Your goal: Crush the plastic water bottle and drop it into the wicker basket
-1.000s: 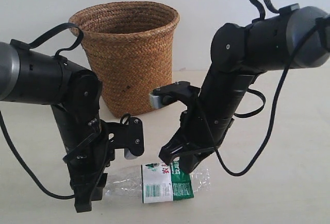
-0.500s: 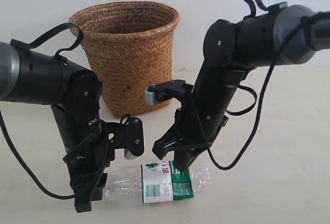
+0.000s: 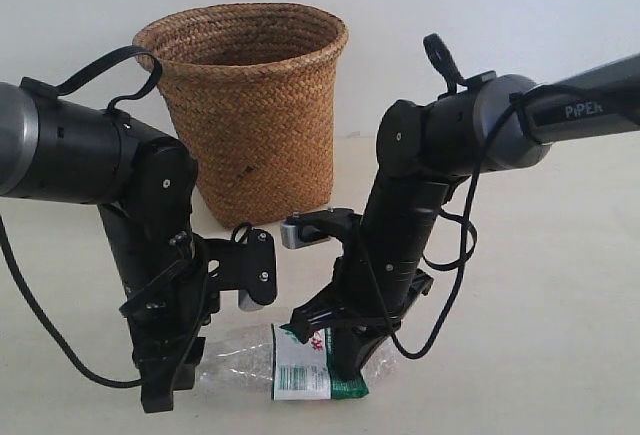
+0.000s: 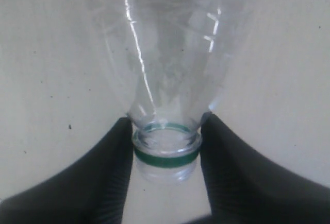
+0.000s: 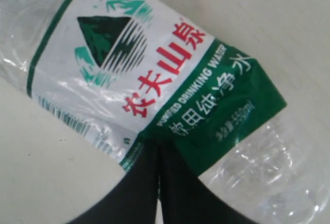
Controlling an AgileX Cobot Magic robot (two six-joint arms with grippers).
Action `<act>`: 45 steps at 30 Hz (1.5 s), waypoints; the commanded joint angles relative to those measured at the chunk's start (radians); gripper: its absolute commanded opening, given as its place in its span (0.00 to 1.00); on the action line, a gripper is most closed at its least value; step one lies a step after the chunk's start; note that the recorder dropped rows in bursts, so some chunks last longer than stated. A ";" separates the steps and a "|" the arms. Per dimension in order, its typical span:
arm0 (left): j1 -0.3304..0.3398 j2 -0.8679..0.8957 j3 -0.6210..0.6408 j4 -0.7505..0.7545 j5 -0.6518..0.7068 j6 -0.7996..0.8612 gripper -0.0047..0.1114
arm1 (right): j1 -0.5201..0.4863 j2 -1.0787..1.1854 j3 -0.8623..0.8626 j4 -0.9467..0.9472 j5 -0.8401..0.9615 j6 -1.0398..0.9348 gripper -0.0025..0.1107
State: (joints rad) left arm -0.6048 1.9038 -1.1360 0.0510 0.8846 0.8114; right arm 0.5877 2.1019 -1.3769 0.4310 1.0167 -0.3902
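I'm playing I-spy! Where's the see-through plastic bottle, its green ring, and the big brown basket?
Clear plastic water bottle (image 3: 300, 375): exterior view, on its green-and-white label.
Green neck ring (image 4: 165, 157): left wrist view, on the ring's front.
Tall brown woven wicker basket (image 3: 250, 115): exterior view, on its front wall.

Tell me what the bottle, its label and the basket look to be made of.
The plastic water bottle: thin clear plastic, glossy; highlights streak its creased wall and the table shows through.
The label: seemingly printed plastic film, slightly shiny, creasing with the bottle.
The wicker basket: woven plant fibre, likely straw or rush, matte brown; braided rows show.
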 commanded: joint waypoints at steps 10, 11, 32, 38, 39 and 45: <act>0.002 -0.005 0.001 -0.017 0.007 -0.008 0.08 | 0.002 0.065 0.018 -0.021 -0.024 -0.011 0.02; 0.002 -0.005 0.001 -0.017 0.007 -0.008 0.08 | 0.002 0.072 0.018 -0.014 -0.024 -0.013 0.02; 0.002 -0.005 0.001 -0.017 0.007 -0.008 0.08 | 0.002 -0.317 0.016 -0.096 -0.012 0.006 0.02; 0.002 -0.005 0.001 -0.017 0.009 -0.008 0.08 | 0.002 -0.625 0.016 -0.182 0.024 0.010 0.02; 0.002 -0.005 0.001 -0.017 0.009 -0.008 0.08 | 0.002 -0.675 0.016 -0.205 0.041 0.008 0.02; 0.002 -0.005 0.001 -0.017 0.009 -0.008 0.08 | 0.002 -0.969 0.093 -0.264 0.079 0.058 0.02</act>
State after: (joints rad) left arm -0.6044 1.9038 -1.1360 0.0446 0.8968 0.8114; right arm 0.5886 1.2598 -1.3341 0.1859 1.0705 -0.3535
